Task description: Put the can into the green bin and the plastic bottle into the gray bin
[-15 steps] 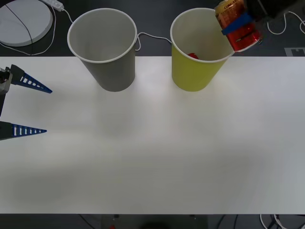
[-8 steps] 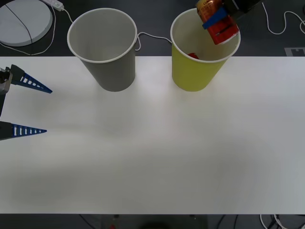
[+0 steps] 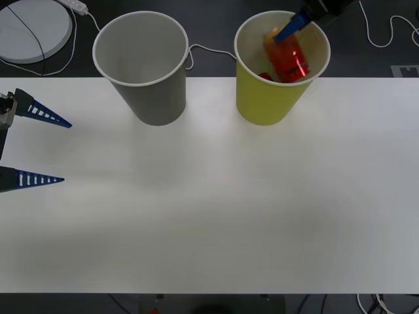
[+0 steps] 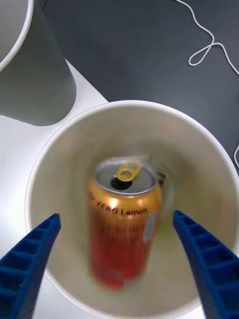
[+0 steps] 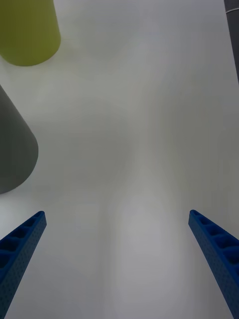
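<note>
So the can (image 3: 286, 57) is inside the green bin (image 3: 268, 98), tilted, silver top and gold pull tab pointing toward the far side of the bin. From the right wrist view you look straight down into the bin (image 4: 64, 164) and the can (image 4: 123, 224) sits in there a bit blurred, between the two blue fingers but not touching either one. The right pincer (image 4: 119, 264) is spread wide open, gripping nothing, hovering right over the bin's mouth; in the front view one blue fingertip (image 3: 291, 26) pokes in over the far rim. There's also a small red thing (image 3: 264, 76) down inside the bin next to the can, can't tell what it is.

The gray bin (image 3: 150, 85) stands upright just to the left of the green one on the white bench (image 3: 209, 209), near it but not touching.

The left pincer (image 3: 49, 150) is parked over at the left edge of the bench, fingers wide apart, holding nothing. Its wrist view has the gray bin (image 5: 15, 154) and green bin (image 5: 30, 35) off to the side.
</note>
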{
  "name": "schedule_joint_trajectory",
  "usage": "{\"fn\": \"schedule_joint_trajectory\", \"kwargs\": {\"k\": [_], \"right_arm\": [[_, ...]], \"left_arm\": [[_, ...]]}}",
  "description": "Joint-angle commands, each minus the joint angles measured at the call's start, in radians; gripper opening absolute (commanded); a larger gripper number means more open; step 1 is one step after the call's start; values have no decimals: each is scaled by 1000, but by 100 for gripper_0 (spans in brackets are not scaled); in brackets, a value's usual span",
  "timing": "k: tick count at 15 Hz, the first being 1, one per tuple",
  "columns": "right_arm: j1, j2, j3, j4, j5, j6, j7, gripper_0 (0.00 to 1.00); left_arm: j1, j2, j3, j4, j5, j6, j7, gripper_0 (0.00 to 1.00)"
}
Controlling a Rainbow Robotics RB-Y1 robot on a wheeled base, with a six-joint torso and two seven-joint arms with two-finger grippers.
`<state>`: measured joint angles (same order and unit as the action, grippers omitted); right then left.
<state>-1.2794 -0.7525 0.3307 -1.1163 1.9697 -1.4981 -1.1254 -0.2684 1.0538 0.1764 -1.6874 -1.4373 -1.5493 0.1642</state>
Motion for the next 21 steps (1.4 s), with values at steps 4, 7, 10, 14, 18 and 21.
{"fn": "schedule_joint_trajectory", "kwargs": {"k": [4, 7, 10, 14, 18, 21], "right_arm": [[0, -79, -1, 0, -160, -56, 69, 100], [45, -134, -73, -2, -267, -73, 211, 100], [114, -177, -144, -2, -348, -73, 371, 100], [219, -261, -145, -2, -517, -73, 581, 100], [351, -317, -186, -62, -595, -73, 759, 100], [502, -323, -294, -139, -611, -73, 851, 100]], "left_arm": [[0, 0, 0, 0, 0, 0, 0, 100], [0, 0, 0, 0, 0, 0, 0, 100], [0, 0, 0, 0, 0, 0, 0, 100], [0, 0, 0, 0, 0, 0, 0, 100], [0, 0, 0, 0, 0, 0, 0, 100], [0, 0, 0, 0, 0, 0, 0, 100]]}}
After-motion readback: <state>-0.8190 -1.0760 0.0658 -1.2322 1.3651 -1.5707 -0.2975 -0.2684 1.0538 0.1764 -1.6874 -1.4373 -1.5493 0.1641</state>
